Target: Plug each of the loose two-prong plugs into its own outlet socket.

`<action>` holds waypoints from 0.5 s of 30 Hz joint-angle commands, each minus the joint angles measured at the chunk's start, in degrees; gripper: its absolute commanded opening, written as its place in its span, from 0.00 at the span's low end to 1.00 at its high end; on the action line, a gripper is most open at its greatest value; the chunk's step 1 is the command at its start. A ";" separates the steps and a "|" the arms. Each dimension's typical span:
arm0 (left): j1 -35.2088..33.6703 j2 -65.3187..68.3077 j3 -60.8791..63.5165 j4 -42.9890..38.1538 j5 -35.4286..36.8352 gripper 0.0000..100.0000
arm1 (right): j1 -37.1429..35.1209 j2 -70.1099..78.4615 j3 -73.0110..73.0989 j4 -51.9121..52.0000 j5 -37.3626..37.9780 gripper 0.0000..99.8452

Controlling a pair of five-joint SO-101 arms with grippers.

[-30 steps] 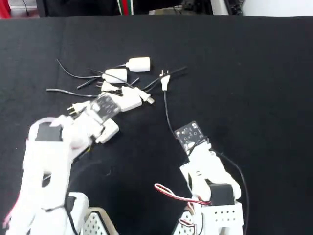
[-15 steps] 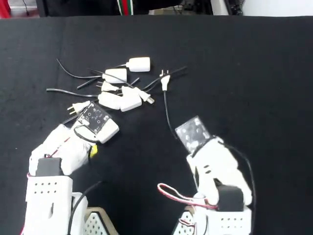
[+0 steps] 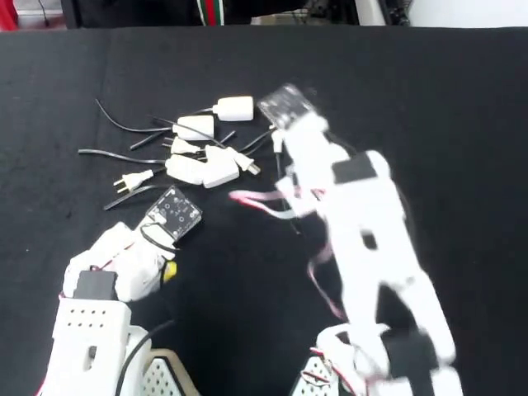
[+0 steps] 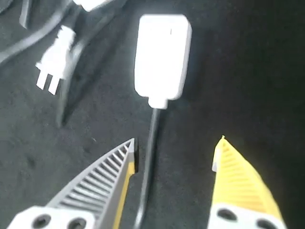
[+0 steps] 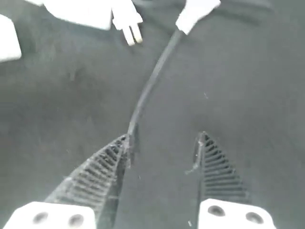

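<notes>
I am at the picking step: my right gripper (image 5: pixel 163 142), jaws spread, hangs over the cord (image 5: pixel 153 78) near its loose plug (image 5: pixel 196 9), my left gripper (image 4: pixel 174 149), also spread, faces a socket (image 4: pixel 162 57), so next I should pinch the plug body squarely.

Black-covered table (image 3: pixel 462 124) with white clutter on its far left part.

Several white outlet sockets (image 3: pixel 235 108) lie in a loose cluster, two of them touching, with thin black cords (image 3: pixel 111 155) crossing among them and trailing left. A two-prong plug (image 3: pixel 132 180) lies at the cluster's near-left edge, and a second plug (image 3: pixel 245 163) lies just right of the touching sockets.
</notes>
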 commanded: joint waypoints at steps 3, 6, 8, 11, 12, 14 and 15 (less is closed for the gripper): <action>-2.77 -0.70 4.35 -0.79 -0.18 0.27 | -3.16 19.30 -16.57 0.44 -4.31 0.22; -4.35 -0.70 4.88 -0.79 -0.18 0.27 | -2.90 27.21 -20.79 0.35 -7.65 0.22; -4.35 -0.70 5.05 -0.79 -0.18 0.27 | -2.90 31.43 -22.73 0.26 -9.41 0.22; -4.35 -0.70 5.23 -0.88 -0.18 0.27 | -3.16 36.53 -25.80 0.18 -9.67 0.22; -4.35 -0.70 5.23 -0.88 -0.18 0.27 | -3.52 37.93 -26.77 0.18 -9.93 0.22; -4.35 -0.70 5.23 -0.88 -0.26 0.27 | -3.96 40.92 -28.53 0.18 -9.93 0.22; -4.44 -0.70 5.32 -0.88 -0.26 0.27 | -4.04 42.59 -29.14 0.18 -9.93 0.21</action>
